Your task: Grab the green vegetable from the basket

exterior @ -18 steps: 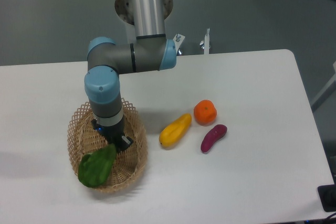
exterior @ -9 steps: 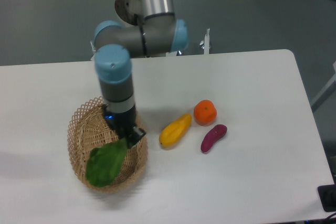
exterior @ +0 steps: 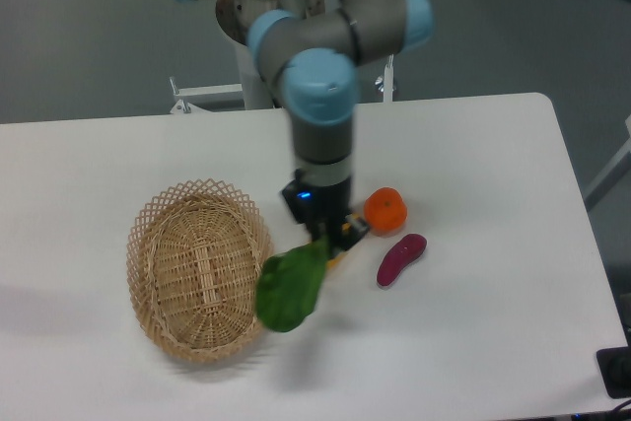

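The green vegetable (exterior: 290, 289) hangs in the air just right of the basket (exterior: 200, 267), its dark leaves pointing down-left. My gripper (exterior: 326, 237) is shut on its upper stem end, above the table between the basket and the orange fruit. The oval wicker basket sits on the left of the table with nothing in it. The yellow vegetable is almost wholly hidden behind my gripper and the leaves.
An orange fruit (exterior: 385, 210) and a purple eggplant-like piece (exterior: 400, 258) lie right of my gripper. The arm's wrist (exterior: 319, 110) rises straight above the gripper. The white table (exterior: 493, 194) has its front edge near the bottom of the view.
My gripper has lifted the green vegetable out of the basket and carried it to the right, past the basket's rim. The basket now holds nothing.
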